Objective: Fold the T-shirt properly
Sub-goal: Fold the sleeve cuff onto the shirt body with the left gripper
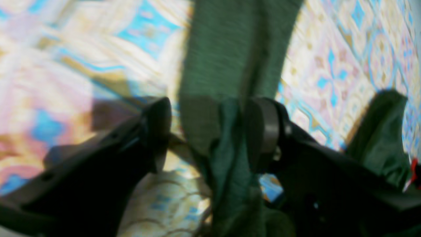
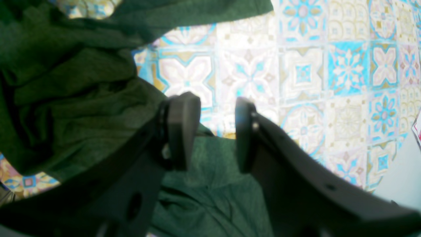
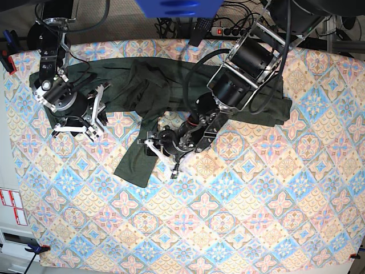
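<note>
The dark green T-shirt [image 3: 154,85] lies crumpled across the far half of the patterned tablecloth [image 3: 228,217], one sleeve [image 3: 134,162] stretched toward the middle. My left gripper [image 3: 160,155] is at that sleeve. The blurred left wrist view shows the left gripper [image 1: 210,131] open, a strip of the T-shirt [image 1: 230,49] running between its fingers and bunched against the right finger [image 1: 263,131]. My right gripper [image 3: 100,111] hovers by the shirt's left end. In the right wrist view the right gripper [image 2: 213,131] is open and holds nothing, with T-shirt fabric [image 2: 82,98] beneath and beside it.
Cables and a power strip [image 3: 228,28] run along the table's far edge. A blue object [image 3: 177,7] hangs at the top. A red and white label [image 3: 11,205] sits off the left edge. Small clamps [image 3: 34,248] hold the cloth's corners.
</note>
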Motion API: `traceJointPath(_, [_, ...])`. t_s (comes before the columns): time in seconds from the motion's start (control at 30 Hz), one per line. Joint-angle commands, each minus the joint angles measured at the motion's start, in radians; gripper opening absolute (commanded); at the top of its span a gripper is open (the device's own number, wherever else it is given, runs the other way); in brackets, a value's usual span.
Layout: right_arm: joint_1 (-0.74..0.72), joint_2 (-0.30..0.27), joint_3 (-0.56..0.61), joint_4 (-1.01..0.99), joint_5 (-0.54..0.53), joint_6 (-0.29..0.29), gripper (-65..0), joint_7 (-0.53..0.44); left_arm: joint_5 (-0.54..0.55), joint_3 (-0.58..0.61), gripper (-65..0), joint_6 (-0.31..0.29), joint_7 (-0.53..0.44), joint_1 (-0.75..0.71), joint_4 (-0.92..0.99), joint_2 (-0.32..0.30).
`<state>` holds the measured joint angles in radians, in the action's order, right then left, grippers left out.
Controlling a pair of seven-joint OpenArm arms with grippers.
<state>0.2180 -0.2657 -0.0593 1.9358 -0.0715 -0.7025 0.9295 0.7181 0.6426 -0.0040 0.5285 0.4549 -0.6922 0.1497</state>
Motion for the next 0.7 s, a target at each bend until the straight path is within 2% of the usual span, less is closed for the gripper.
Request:
traceJointPath(0.0, [-0.012, -0.01, -0.007, 0.017, -0.007, 0.004, -44.0, -0.014, 0.011, 0.018, -33.4, 0.0, 0.049, -0.005, -0.001, 0.007])
traceJointPath(0.03, [-0.012, -0.01, -0.007, 0.018, -0.007, 0.004, -44.0, -0.014, 0.011, 0.027, -37.5, -0.001, 0.049, -0.005, -0.001, 0.007])
traceJointPath(0.17, [-0.01, -0.01, -0.007, 0.018, -0.007, 0.004, -44.0, -0.014, 0.011, 0.069, -65.0, 0.0, 0.026, -0.006, -0.007, 0.007])
traceJointPath(0.4, [-0.007, -0.011, -0.009, 0.018, -0.007, 0.004, -44.0, -0.016, 0.007, 0.062, -65.0, 0.008, -0.048, -0.009, -0.062, 0.001])
traceJointPath(0.53, [-0.004, -0.013, -0.009, 0.018, -0.007, 0.004, -44.0, -0.016, 0.008, 0.058, -65.0, 0.017, -0.058, -0.072, -0.251, -0.075])
traceJointPath(0.67, [-0.004, -0.013, -0.009, 0.018, -0.007, 0.004, -44.0, -0.016, 0.007, 0.023, -65.0, 0.137, -0.06, -0.152, -0.473, -0.18])
